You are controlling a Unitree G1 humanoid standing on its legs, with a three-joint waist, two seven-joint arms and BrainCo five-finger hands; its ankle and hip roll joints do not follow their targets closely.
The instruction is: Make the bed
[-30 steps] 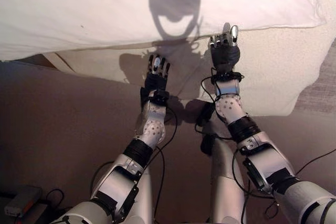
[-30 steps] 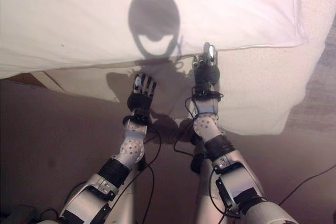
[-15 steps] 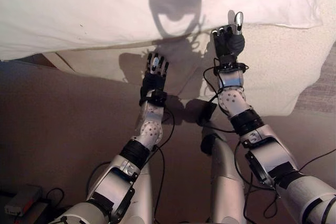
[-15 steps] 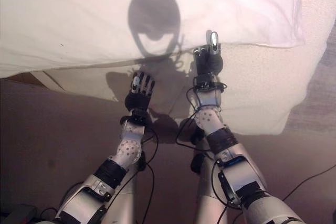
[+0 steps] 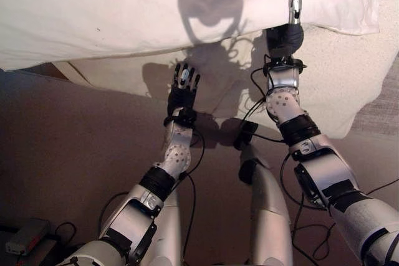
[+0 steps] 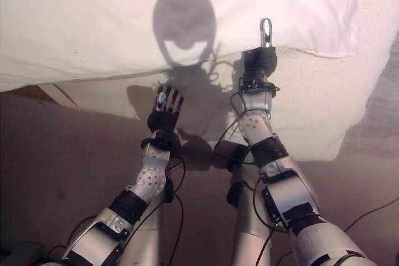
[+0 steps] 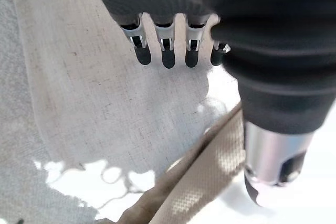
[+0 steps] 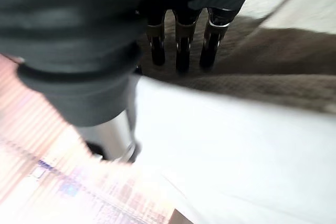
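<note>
Right, eye views first: the white duvet [image 5: 156, 10] covers the top of the bed, its near edge running just above both our hands, w/ the cream sheet [image 5: 336, 85] showing below it & hanging down toward the floor [image 5: 68, 147]. Our left hand [image 5: 184, 88] hangs over the sheet below the duvet edge, fingers straight & spread, holding nothing. Our right hand [image 5: 287, 32] is at the duvet edge, one digit sticking up over the white cloth, the rest tucked under the hem as far as we can judge.

Left wrist view: left-hand fingers [image 7: 167, 51] are straight, tips over the weave of the sheet [image 7: 105, 103], not closed on anything; a tan seam strip [image 7: 210, 177] runs beside the thumb.

Right wrist view: right-hand fingers [image 8: 181, 45] are extended, not curled, w/ white cloth [image 8: 236, 150] near the thumb.

Risks, as we judge them: w/ neither hand closed on cloth, any pull would likely just slide off the hem. If the right pulls alone, the duvet could skew, bunching at one side. Fingers could also catch sheet & duvet together & drag both.
</note>
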